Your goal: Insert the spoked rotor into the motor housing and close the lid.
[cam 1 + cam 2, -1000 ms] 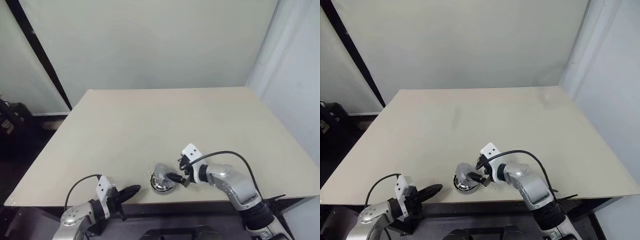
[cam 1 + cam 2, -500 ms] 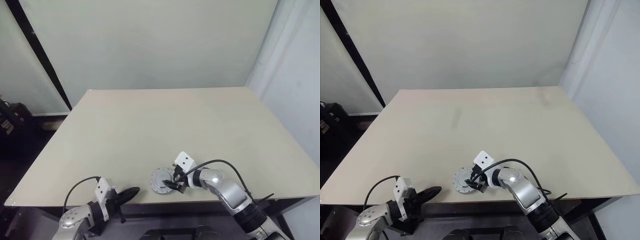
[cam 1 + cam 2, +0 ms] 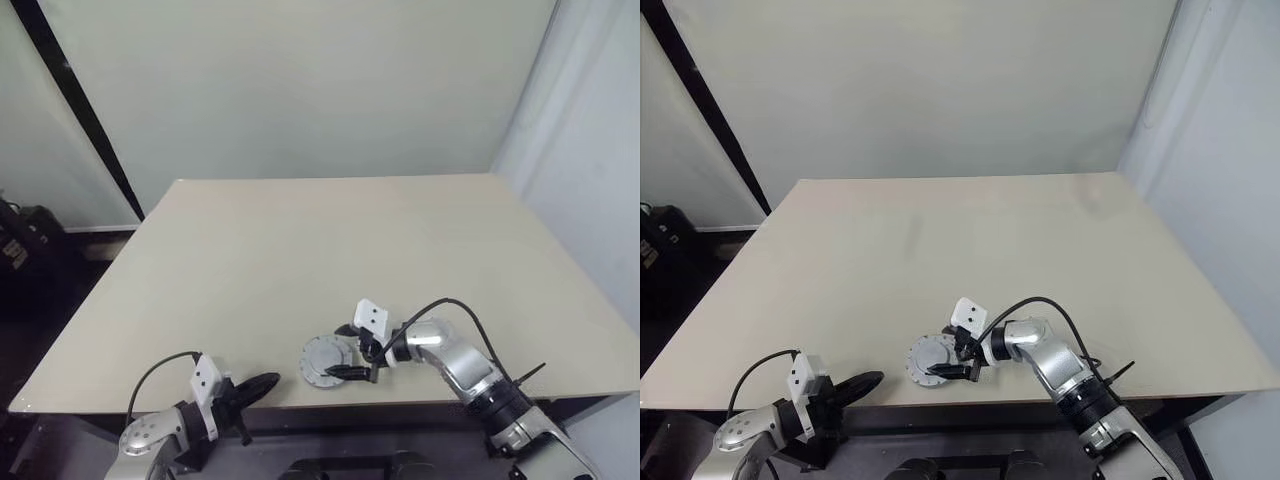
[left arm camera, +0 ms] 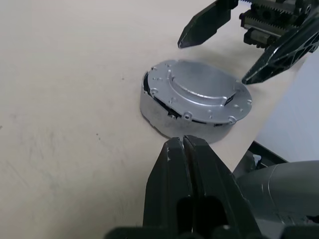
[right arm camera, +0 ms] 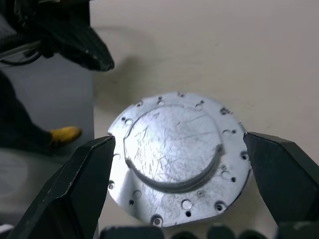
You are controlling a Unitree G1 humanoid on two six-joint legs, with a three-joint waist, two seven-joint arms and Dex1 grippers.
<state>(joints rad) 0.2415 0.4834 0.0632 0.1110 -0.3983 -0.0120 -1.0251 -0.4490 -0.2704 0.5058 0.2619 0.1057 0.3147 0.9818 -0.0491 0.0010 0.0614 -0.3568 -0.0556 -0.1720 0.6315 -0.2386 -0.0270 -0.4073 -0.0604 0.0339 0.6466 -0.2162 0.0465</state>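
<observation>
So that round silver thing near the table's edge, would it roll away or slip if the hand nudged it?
The lid lies flat on a low, wide silver body, so it would probably slide, not roll or tip. Its scratched metal face looks stiff and likely slippery. The table edge is close, so a push that way might drop it. The open right hand straddles it.

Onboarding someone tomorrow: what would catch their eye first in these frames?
The round silver motor assembly, capped by its flat lid, sits close to the near edge of the beige table. The right gripper straddles it with fingers spread wide on either side, not touching it. The left gripper rests shut at the table's near edge, to the assembly's left.
</observation>
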